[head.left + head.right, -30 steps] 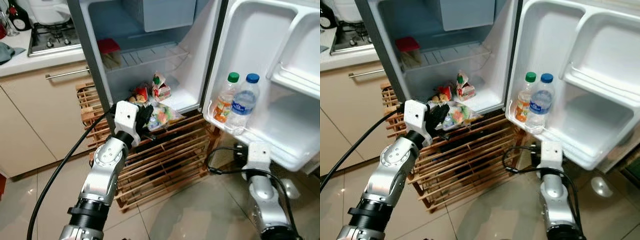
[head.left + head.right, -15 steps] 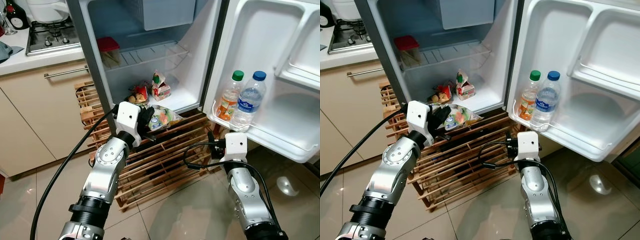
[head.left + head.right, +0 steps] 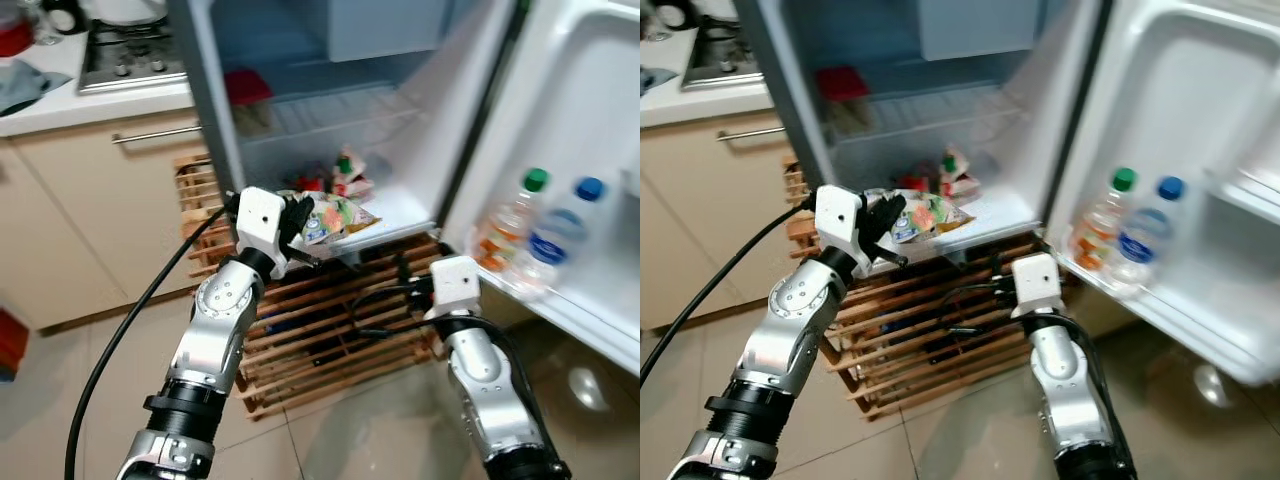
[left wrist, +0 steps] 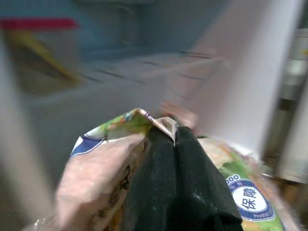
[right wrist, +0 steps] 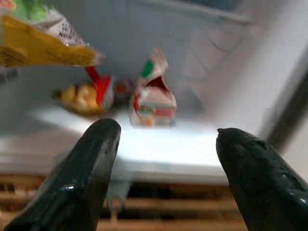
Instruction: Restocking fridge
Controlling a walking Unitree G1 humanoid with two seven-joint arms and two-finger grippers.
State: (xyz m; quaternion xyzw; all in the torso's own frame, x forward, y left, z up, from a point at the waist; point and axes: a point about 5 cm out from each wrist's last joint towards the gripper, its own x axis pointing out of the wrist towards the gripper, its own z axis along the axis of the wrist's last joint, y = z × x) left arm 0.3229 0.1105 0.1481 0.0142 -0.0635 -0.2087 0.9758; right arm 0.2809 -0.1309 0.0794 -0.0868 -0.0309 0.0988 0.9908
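Colourful plastic snack bag (image 3: 335, 217): pinched by left gripper (image 3: 296, 222) jaws at white fridge (image 3: 400, 205) floor edge.
Right gripper (image 5: 163, 173): jaws spread, below fridge.

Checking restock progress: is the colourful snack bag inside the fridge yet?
Not yet. The left gripper holds the colourful snack bag at the white fridge's front edge.

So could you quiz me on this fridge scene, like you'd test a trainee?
1. True or false: the left gripper is shut on the snack bag.
2. How many bottles stand in the door shelf?
3. The right gripper's fingers are: A) open, B) shut on a carton.

Key: 1 true; 2 two; 3 A.
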